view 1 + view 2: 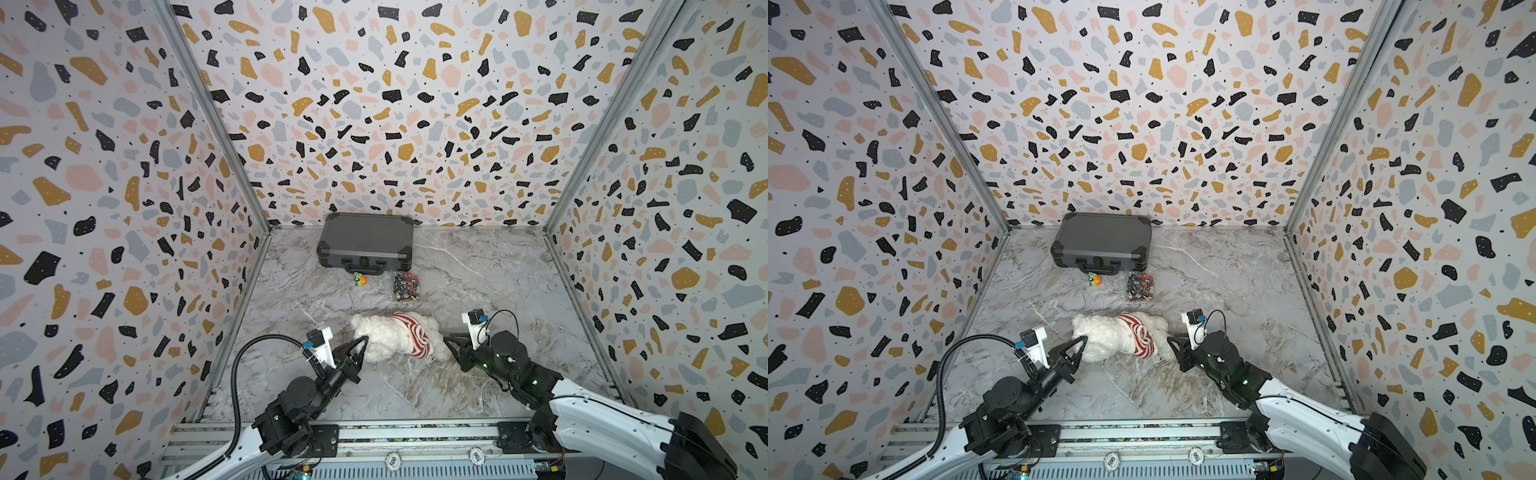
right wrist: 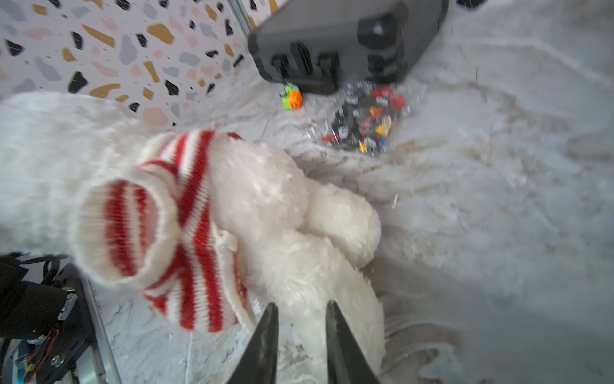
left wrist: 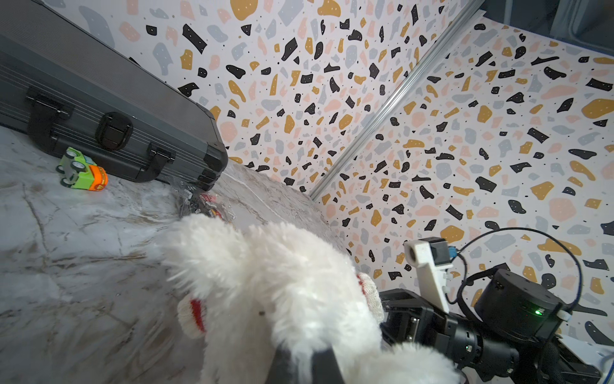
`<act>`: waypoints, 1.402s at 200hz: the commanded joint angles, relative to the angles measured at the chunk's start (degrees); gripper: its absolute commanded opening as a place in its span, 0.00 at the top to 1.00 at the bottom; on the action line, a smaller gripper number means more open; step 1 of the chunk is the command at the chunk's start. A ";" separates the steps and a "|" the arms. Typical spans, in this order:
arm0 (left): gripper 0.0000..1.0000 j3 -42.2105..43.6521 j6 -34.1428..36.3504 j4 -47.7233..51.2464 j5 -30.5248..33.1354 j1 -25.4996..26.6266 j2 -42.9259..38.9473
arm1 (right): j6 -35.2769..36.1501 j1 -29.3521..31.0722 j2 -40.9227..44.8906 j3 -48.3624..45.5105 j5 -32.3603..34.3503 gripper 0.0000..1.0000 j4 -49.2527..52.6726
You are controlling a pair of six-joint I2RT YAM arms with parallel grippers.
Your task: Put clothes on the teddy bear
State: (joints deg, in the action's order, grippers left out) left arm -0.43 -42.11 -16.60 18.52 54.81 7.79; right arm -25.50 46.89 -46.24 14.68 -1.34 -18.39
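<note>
- Top views, nearest edge: rail (image 1: 415,436) across the front, with both arms mounted on it.
- Left gripper (image 1: 365,340): clenched on fur at the bear's left end. Seen from the left wrist, white pile crowding right over the dark fingers (image 3: 292,369).
- Right gripper (image 1: 445,338): just beside the bear's right end. Seen from the right wrist, jaws parted with a plain gap, nothing pinched, fingertips (image 2: 269,319) close against the fur.
- Bear (image 1: 378,334): stretched left to right, held up above the table (image 1: 478,270) by the left gripper, between the two grippers, near the front and about midway across. Cannot tell head from feet.
- Sweater (image 1: 411,334): red-and-white striped knit, bunched around the bear's right half, with white fluff showing on both sides. Open sleeve cuff (image 2: 123,229) gaping toward the right wrist camera.
- Farther back: clear bag of small bricks (image 1: 407,286), flat on the table, apart from the bear.
- Left of the bag: green-and-orange toy car (image 1: 359,279), wheels showing in the left wrist view, just in front of the case's handle.
- Behind both: grey case (image 1: 365,241), closed, latches and handle facing the front, set close to the back wall (image 1: 374,104).
- Farthest: terrazzo-patterned walls on three sides, metal strips in the corners.
</note>
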 commanded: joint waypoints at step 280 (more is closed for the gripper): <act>1.00 -18.76 20.24 -3.38 13.01 17.12 39.98 | 12.15 -0.37 6.43 6.71 -11.18 0.58 6.13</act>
State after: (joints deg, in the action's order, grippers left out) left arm -16.10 -16.97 -18.00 36.16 72.99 51.94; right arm -18.28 44.60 -47.62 21.67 -11.84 -9.39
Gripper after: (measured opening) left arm 0.069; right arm 0.393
